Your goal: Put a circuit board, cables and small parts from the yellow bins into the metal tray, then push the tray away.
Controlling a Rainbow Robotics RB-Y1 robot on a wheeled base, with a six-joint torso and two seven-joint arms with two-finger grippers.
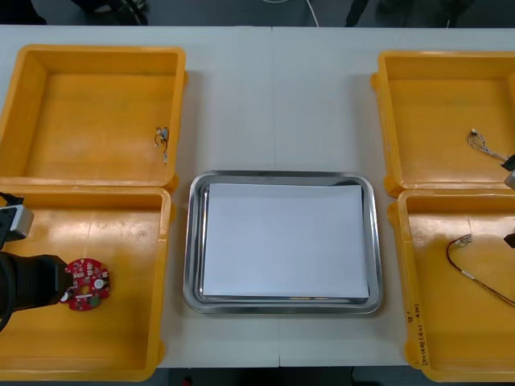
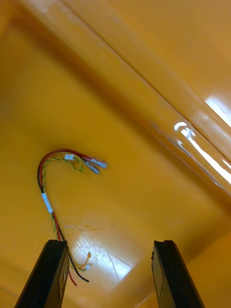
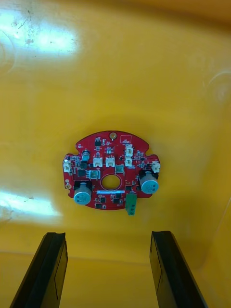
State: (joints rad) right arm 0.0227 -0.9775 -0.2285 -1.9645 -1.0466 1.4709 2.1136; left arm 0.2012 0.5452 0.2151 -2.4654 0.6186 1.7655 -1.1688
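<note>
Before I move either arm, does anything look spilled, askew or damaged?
Nothing stands out. The metal tray sits square between the bins, white inside. The circuit board lies flat ahead of the open left gripper; the red and yellow cable lies by the open right gripper.

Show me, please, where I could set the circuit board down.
The metal tray is entirely bare inside. The table beyond it, between the far yellow bins, is free too. Crowded: circuit board by the open left gripper; cable by the right gripper.
</note>
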